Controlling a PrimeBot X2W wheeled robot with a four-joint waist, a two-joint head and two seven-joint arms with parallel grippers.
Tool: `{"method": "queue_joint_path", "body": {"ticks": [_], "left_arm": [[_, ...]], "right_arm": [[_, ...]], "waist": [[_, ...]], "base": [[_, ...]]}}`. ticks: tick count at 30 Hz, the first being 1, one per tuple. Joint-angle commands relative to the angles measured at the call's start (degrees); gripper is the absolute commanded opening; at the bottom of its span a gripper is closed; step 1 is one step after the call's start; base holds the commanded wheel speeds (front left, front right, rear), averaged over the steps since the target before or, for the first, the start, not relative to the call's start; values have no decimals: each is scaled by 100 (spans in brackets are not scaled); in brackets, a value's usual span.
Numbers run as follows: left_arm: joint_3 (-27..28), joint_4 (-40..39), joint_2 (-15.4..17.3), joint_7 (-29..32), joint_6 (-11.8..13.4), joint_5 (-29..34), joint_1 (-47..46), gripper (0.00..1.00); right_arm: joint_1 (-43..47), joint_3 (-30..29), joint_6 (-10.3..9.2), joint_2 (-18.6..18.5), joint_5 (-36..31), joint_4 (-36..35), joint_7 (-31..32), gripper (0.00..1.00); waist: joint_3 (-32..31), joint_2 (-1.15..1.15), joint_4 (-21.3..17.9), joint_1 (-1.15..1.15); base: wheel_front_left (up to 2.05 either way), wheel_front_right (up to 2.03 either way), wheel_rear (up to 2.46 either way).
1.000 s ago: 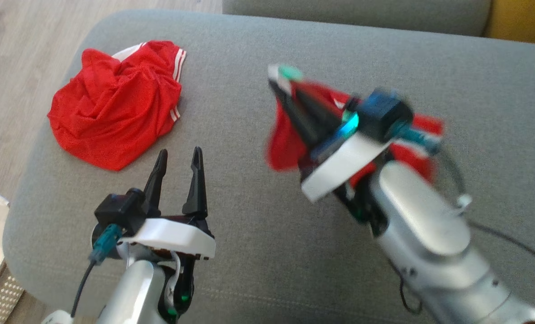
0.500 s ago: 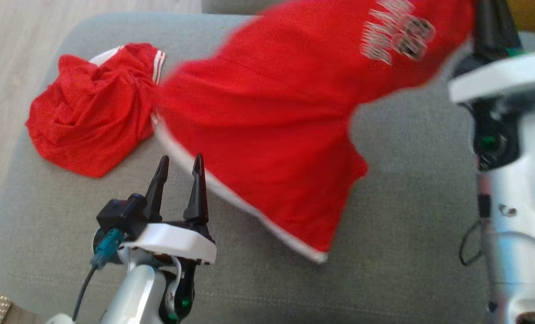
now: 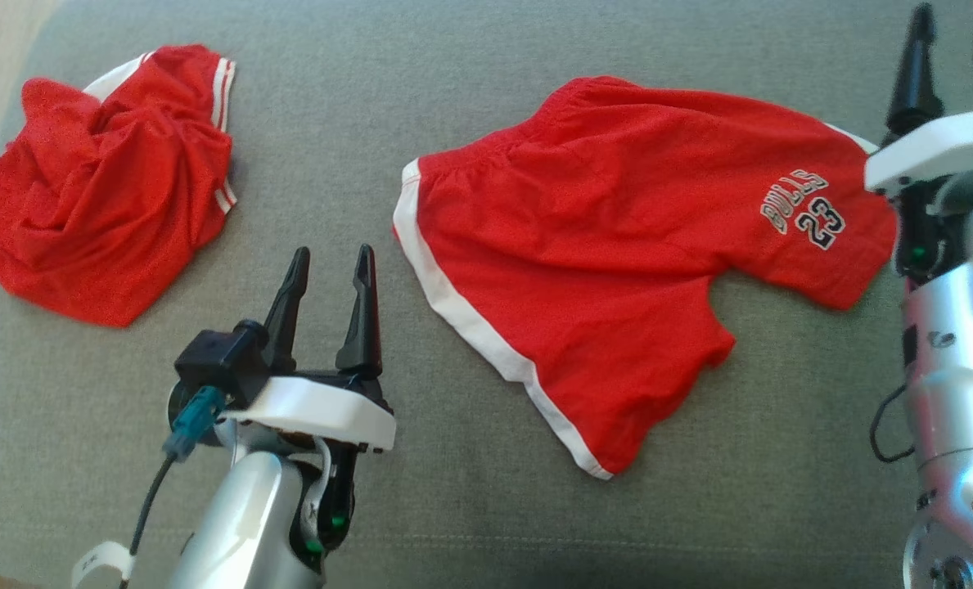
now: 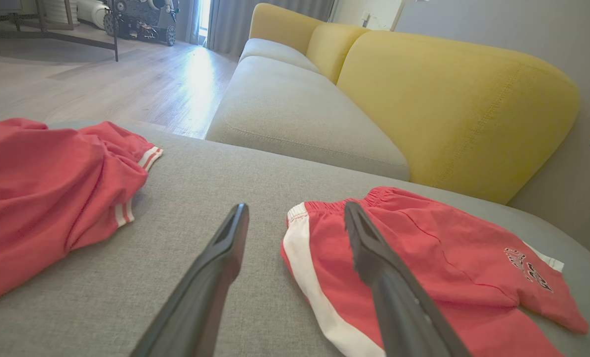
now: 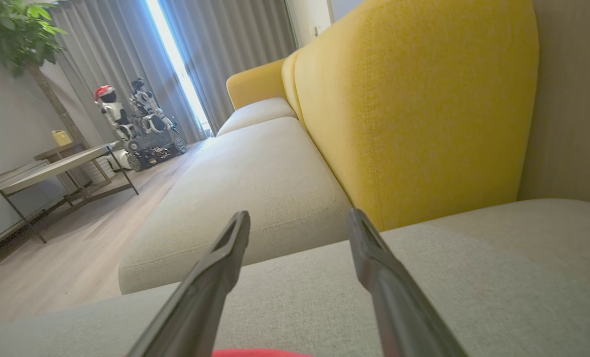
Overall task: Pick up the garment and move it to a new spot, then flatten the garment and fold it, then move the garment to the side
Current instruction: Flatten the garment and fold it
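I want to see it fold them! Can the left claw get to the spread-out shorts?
Probably yes: the open left claw sits beside the shorts, with bare cushion between them.

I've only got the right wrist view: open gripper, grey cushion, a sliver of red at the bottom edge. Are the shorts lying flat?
Observer: Mostly; the shorts lie spread on the cushion, wrinkled between the legs.
Operator: Where's the left gripper?
Observer: The left gripper hovers open beside the shorts' white-striped edge, touching nothing.
Operator: Anything else nearby?
Observer: A second red garment lies crumpled to the left, apart from the shorts.
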Motion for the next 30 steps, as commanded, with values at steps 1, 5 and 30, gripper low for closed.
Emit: {"method": "queue_joint_path", "body": {"ticks": [1, 5, 30], "left_arm": [[200, -121, 16, -30, -7, 62, -174, 100], [289, -128, 16, -30, -17, 80, -161, 100], [161, -367, 16, -30, 177, 68, 512, 100]], "right_arm": [[-83, 280, -3, 80, 99, -147, -138, 100], [148, 826, -3, 228, 456, -425, -255, 100], [4186, 1907, -3, 440, 511, -3674, -182, 100]], "waist": [[-81, 0, -92, 0], [-262, 0, -209, 0], [-888, 0, -402, 0]], "base": [[0, 0, 0], [0, 0, 0], [0, 0, 0]]}}
